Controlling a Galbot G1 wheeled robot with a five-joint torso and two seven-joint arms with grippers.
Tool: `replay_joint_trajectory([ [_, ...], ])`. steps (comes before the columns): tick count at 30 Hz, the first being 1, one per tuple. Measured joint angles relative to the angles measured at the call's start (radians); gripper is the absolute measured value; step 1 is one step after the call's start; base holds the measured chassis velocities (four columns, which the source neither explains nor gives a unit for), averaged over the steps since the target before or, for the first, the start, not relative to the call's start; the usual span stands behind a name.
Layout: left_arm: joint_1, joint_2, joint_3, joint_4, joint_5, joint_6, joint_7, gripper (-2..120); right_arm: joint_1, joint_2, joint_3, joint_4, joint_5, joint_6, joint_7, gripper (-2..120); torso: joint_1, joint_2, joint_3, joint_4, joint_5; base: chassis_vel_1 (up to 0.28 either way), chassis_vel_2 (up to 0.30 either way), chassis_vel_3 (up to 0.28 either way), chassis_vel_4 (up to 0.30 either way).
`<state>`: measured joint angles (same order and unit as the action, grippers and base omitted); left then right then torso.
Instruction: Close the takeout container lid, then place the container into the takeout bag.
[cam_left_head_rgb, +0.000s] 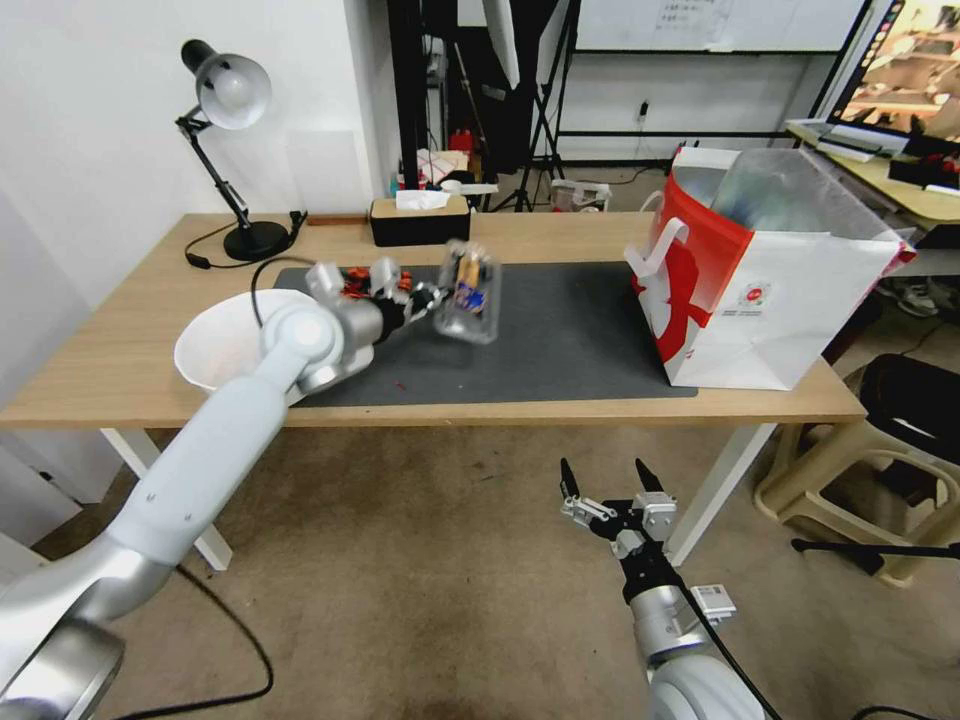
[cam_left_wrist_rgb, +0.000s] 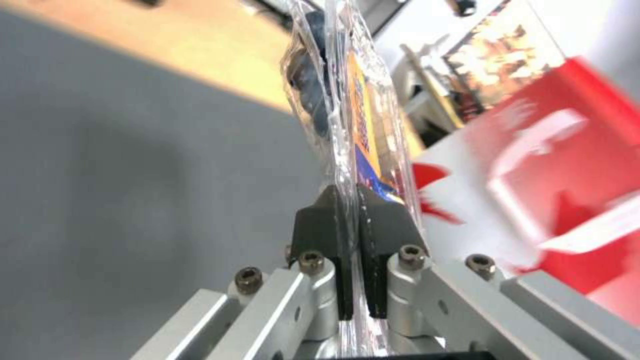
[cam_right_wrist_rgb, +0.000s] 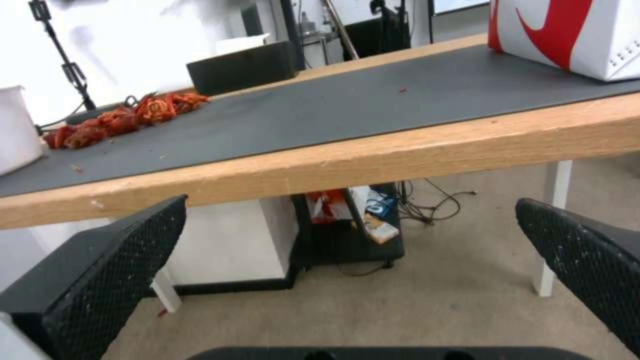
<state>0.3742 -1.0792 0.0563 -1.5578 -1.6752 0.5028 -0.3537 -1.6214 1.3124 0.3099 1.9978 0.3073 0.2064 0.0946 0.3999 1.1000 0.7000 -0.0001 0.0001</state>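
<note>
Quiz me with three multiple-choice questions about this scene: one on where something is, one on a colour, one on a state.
1. Where is the small clear plastic clamshell container?
A. inside the bag
B. held above the dark grey mat
C. on the floor

2. What colour are the side panels of the large white paper bag?
A. red
B. green
C. blue

3. How is the right pincer?
A. shut on a bowl
B. open, below the table edge
C. inside the bag

B: the left pincer grips it over the mat. A: the panels show red. B: its fingers stand apart, holding nothing.
</note>
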Motion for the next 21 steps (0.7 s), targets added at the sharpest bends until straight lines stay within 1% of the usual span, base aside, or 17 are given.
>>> replay_joint_trajectory([
  [3,-0.083,-0.054,0.037,0.03,-0.001,-0.009,-0.006,2,-0.008,0.011,-0.002,-0.002,-0.014,0.006,-0.006,114,0.0,0.0,0.0,-0.0001,0.0,0.0,0.0,0.0,0.0],
  [4,-0.083,-0.054,0.037,0.03,-0.001,-0.009,-0.006,2,-0.008,0.011,-0.002,-0.002,-0.014,0.006,-0.006,114,0.0,0.0,0.0,-0.0001,0.0,0.0,0.0,0.0,0.0],
  [6,-0.135,-0.089,0.058,0.051,-0.001,-0.015,-0.011,2,-0.013,0.015,-0.003,-0.002,-0.023,0.007,-0.006,111,0.0,0.0,0.0,0.0001,0.0002,0.0,0.0,0.0,0.0],
  [7,-0.135,-0.089,0.058,0.051,-0.001,-0.015,-0.011,2,-0.013,0.015,-0.003,-0.002,-0.023,0.007,-0.006,111,0.0,0.0,0.0,0.0001,0.0002,0.0,0.0,0.0,0.0],
  [9,-0.195,-0.131,0.085,0.077,-0.001,-0.029,-0.016,2,-0.021,0.017,-0.004,-0.002,-0.031,0.01,-0.006,107,0.0,0.0,0.0,-0.0001,0.0001,0.0,0.0,0.0,0.0],
  [11,-0.21,-0.142,0.093,0.084,-0.001,-0.033,-0.017,2,-0.023,0.017,-0.004,-0.002,-0.033,0.01,-0.006,105,0.0,0.0,0.0,0.0,0.0001,0.0,0.0,0.0,0.0],
  [12,-0.241,-0.163,0.108,0.1,0.0,-0.042,-0.019,2,-0.028,0.018,-0.004,-0.002,-0.035,0.011,-0.006,102,0.0,0.0,0.0,0.0,0.0002,0.0,0.0,0.0,0.0],
  [13,-0.269,-0.179,0.12,0.114,0.001,-0.049,-0.02,2,-0.031,0.02,-0.004,-0.001,-0.036,0.012,-0.006,100,0.0,0.0,0.0,0.0,0.0,0.0,0.0,0.0,0.0],
  [15,-0.291,-0.192,0.131,0.124,0.001,-0.054,-0.02,2,-0.032,0.022,-0.004,-0.001,-0.037,0.012,-0.006,100,0.0,0.0,0.0,0.0002,0.0001,0.0,0.0,0.0,0.0],
  [16,-0.326,-0.215,0.148,0.141,0.002,-0.064,-0.02,2,-0.033,0.025,-0.004,-0.001,-0.038,0.012,-0.005,100,0.0,0.0,0.0,0.0001,0.0002,0.0,0.0,0.0,0.0],
  [18,-0.361,-0.242,0.167,0.16,0.003,-0.071,-0.02,2,-0.033,0.03,-0.005,-0.002,-0.04,0.012,-0.005,100,0.0,0.0,0.0,0.0001,0.0001,0.0,0.0,0.0,0.0],
  [19,-0.361,-0.242,0.167,0.16,0.003,-0.071,-0.02,2,-0.033,0.03,-0.005,-0.002,-0.04,0.012,-0.005,100,0.0,0.0,0.0,0.0001,0.0001,0.0,0.0,0.0,0.0],
  [21,-0.409,-0.288,0.198,0.193,0.02,-0.086,-0.018,2,-0.03,0.036,-0.008,-0.007,-0.042,0.012,-0.004,100,0.0,0.0,0.0,0.0001,0.0002,0.0,0.0,0.0,0.0],
])
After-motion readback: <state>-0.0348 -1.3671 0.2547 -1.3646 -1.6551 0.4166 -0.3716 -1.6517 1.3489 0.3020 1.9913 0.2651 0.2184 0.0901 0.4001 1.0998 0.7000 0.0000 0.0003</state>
